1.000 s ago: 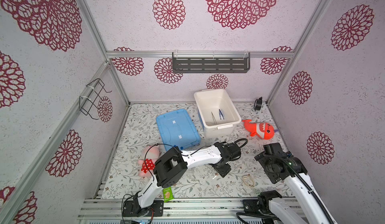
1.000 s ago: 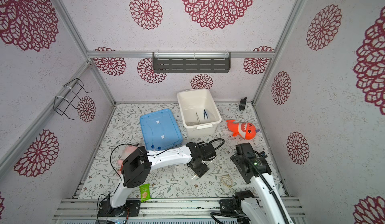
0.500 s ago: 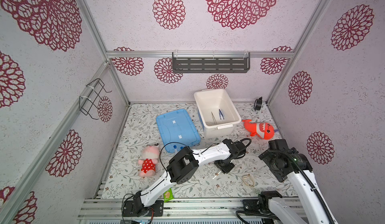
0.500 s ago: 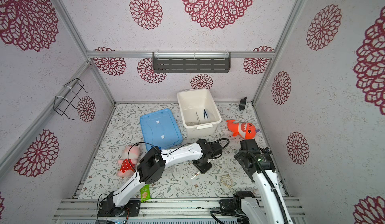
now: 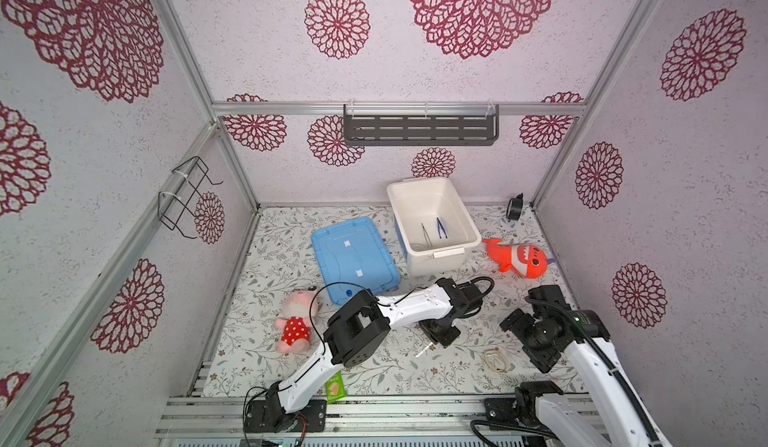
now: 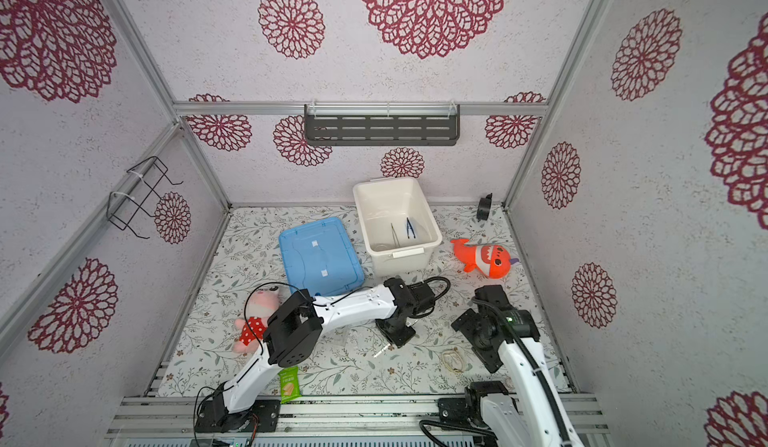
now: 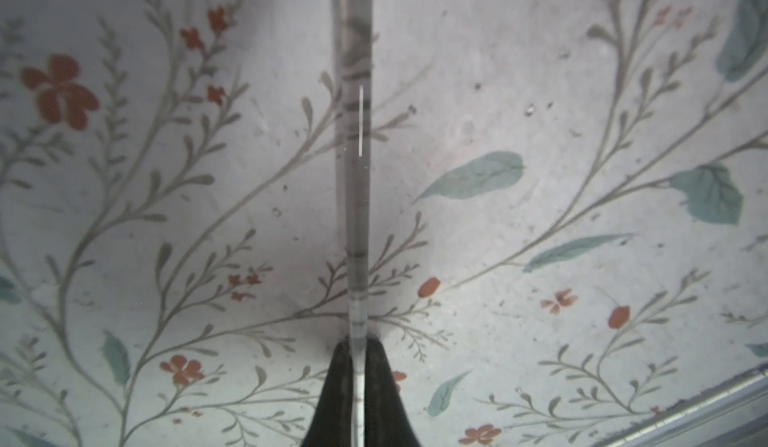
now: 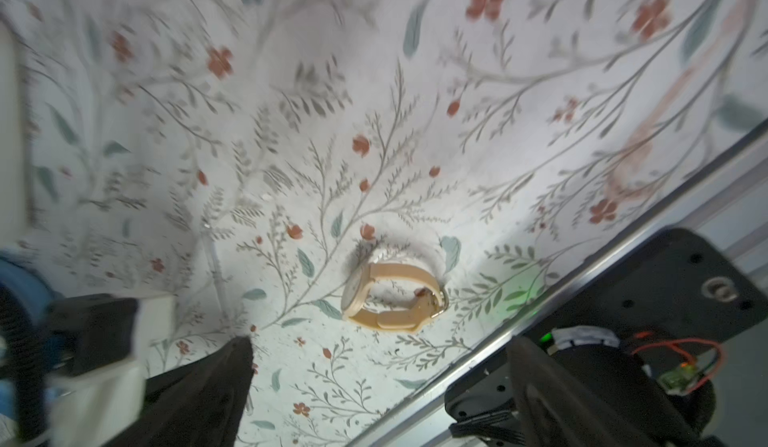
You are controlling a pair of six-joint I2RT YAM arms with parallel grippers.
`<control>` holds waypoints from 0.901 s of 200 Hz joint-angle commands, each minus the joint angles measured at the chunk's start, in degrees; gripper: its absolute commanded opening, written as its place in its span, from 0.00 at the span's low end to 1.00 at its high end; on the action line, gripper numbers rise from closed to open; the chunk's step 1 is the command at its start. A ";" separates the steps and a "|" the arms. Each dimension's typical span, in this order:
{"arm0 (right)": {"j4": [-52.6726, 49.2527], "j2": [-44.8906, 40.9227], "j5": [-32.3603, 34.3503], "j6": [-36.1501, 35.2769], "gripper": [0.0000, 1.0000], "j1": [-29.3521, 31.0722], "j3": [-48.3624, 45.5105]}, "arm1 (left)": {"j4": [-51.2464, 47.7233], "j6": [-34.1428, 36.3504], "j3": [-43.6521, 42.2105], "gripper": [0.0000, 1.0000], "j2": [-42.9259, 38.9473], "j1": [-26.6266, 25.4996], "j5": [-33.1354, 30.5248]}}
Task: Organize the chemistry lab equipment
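L gripper (image 7: pixel 356 355) is clenched on a thin clear rod (image 7: pixel 353 166): the wrist cam shows both dark fingers pinched tight part-way along it, w/ one end of the rod sticking straight out over the floral mat (image 7: pixel 540 112). In both top views the L arm reaches across the middle. Its gripper sits low over the mat in front of the white bin (image 5: pixel 436 264), and the rod (image 5: pixel 424 350) pokes out toward the front rail; can't tell if that end touches the mat. R gripper (image 8: pixel 382 345) is released, jaws wide apart w/ nothing btwn them, hovering over the mat at front right. A beige wristwatch (image 8: pixel 390 295) lies on its side on the mat just ahead of the fingers, untouched. Inside the bin, metal tweezers (image 5: pixel 426 235) and dark blue tweezers (image 5: pixel 440 228) lie side by side on the bottom, slightly apart. A blue lid (image 5: pixel 353 258) lies flat just left of the bin. On the mat, the pink plush (image 5: pixel 295 320) is left of the L arm's elbow, the orange plush (image 5: pixel 519 260) is right of the bin, and the green snack packet (image 5: pixel 335 387) is at the front edge by the L arm's base.
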 commanded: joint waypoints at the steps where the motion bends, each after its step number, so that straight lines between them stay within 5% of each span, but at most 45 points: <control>1: 3.07 2.47 -9.10 0.22 0.99 -0.27 -0.95 | 3.75 1.48 -3.69 0.00 -0.67 1.80 3.93; 64: 14.49 5.32 -19.56 6.82 0.79 -0.27 -4.16 | 9.50 1.62 -6.11 0.01 -3.90 3.31 10.79; 180: 31.26 8.41 -24.42 13.67 0.70 -0.12 -10.80 | 18.87 -1.58 -10.17 0.01 -6.37 7.36 23.79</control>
